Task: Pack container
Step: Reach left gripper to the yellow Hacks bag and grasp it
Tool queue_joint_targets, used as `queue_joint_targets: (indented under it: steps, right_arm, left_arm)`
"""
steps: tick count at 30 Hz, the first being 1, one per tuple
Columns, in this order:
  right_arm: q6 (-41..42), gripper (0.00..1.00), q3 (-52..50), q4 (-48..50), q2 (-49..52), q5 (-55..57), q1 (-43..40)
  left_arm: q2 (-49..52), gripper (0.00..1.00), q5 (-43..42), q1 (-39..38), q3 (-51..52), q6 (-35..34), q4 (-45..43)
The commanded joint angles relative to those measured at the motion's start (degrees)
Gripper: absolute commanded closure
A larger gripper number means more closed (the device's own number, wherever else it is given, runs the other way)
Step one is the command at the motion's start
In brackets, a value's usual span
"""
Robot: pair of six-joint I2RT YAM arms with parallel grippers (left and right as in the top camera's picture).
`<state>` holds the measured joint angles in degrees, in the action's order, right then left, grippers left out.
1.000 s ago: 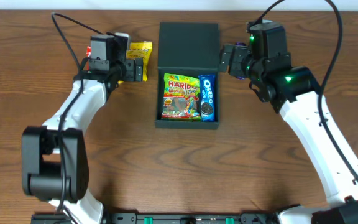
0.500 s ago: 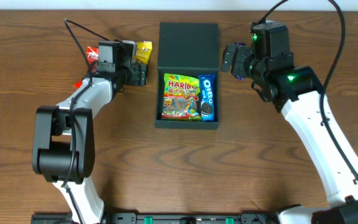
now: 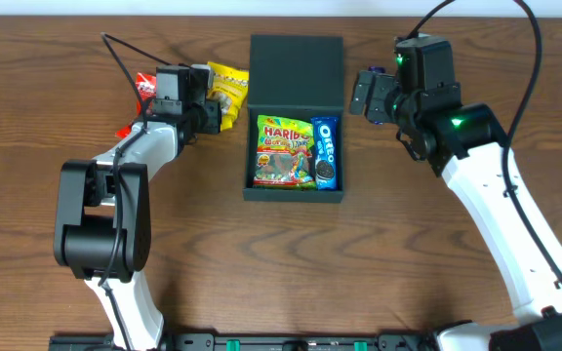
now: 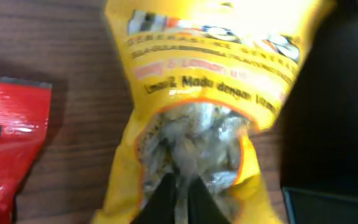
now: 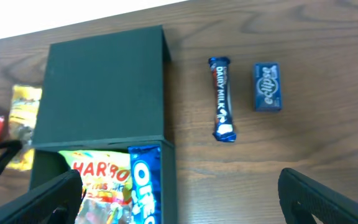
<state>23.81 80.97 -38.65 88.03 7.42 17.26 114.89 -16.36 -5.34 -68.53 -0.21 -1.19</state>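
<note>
Left tool (image 3: 219, 113) clamped on yellow packet (image 3: 230, 83), just left of open box (image 3: 296, 193), mid-surface (image 3: 408, 253). Right tool (image 3: 364, 95) wide, empty. Step: loading packet. Next, probably lift it over the box wall.

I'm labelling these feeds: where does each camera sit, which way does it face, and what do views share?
Overhead: above the table, looking straight down on the open container; both arms, left gripper and right gripper show.
Left wrist: on the left arm, looking along its fingertips, shut on the yellow packet; red packet beside.
Right wrist: on the right arm, looking down at container lid, chocolate bar, blue box; spread fingers at lower corners.
Shared: the yellow packet, in all three.
</note>
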Motion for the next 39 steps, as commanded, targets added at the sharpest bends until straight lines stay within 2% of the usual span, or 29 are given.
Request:
queue_joint_targets:
  steps: [1,10,12,13,14,15,17,18,21,26,32,39]
  right_arm:
    - [-0.76,0.01,0.46,-0.22,-0.07,3.30,-0.52]
    - [-0.74,0.01,0.44,-1.03,-0.07,3.26,-0.46]
    - [-0.74,0.01,0.44,-1.03,-0.07,3.26,-0.46]
    - [-0.74,0.01,0.44,-1.03,-0.07,3.26,-0.46]
    - [-0.74,0.01,0.44,-1.03,-0.07,3.26,-0.46]
    - [-0.74,0.01,0.44,-1.03,-0.07,3.26,-0.46]
    - [-0.74,0.01,0.44,-1.03,-0.07,3.26,-0.46]
    - [-0.74,0.01,0.44,-1.03,-0.07,3.26,-0.46]
    - [-0.74,0.01,0.44,-1.03,-0.07,3.26,-0.46]
    - [-0.74,0.01,0.44,-1.03,-0.07,3.26,-0.46]
    - [-0.74,0.01,0.44,-1.03,-0.07,3.26,-0.46]
    - [-0.74,0.01,0.44,-1.03,-0.07,3.26,-0.46]
  left_arm:
    - [1.25,0.94,-0.20,0.09,-1.03,-2.64,0.50]
    - [-3.28,0.94,-0.17,0.09,-1.03,-3.19,0.87]
    - [-5.20,0.92,-0.17,0.09,-1.05,-3.19,0.85]
    - [-6.01,0.79,-0.17,0.09,-1.05,-3.21,0.85]
    - [-6.78,0.48,-0.20,0.09,-1.05,-3.23,0.85]
    - [-7.06,0.32,-0.24,0.07,-1.05,-3.28,0.81]
    - [-7.21,0.15,-0.72,-0.26,-1.05,-3.45,0.70]
    - [-7.13,0.12,-0.68,-0.50,-1.05,-3.45,0.74]
    - [-6.75,0.10,0.15,-1.44,-1.05,-3.37,0.63]
    - [-4.31,0.12,6.34,-2.78,-1.05,-3.19,-0.46]
    - [-0.13,0.22,6.58,-2.95,-1.05,-3.26,-3.87]
    - [2.78,0.23,9.27,-2.95,-1.05,-3.67,-4.92]
